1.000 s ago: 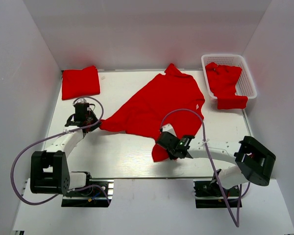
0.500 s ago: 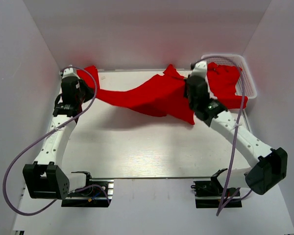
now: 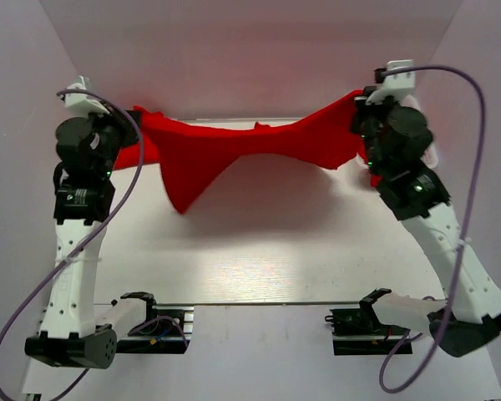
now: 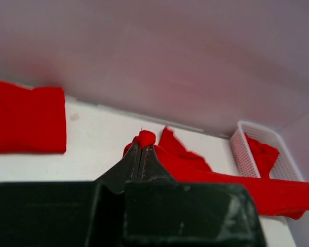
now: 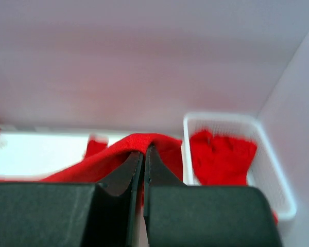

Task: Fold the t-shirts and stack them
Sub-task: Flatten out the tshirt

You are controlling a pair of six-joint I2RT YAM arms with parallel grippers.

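Note:
A red t-shirt hangs stretched in the air between my two grippers, above the back of the table, with one part drooping down at the left. My left gripper is shut on its left end, seen pinched in the left wrist view. My right gripper is shut on its right end, with cloth draped over the fingertips in the right wrist view. A folded red t-shirt lies at the back left of the table. Another red t-shirt lies crumpled in the basket.
The white lattice basket stands at the back right corner, also shown in the left wrist view. White walls enclose the table on the left, back and right. Both arms are raised and stretched towards the back wall.
Both grippers have risen and moved apart towards the back corners. The shirt has left the table and now hangs taut between them.

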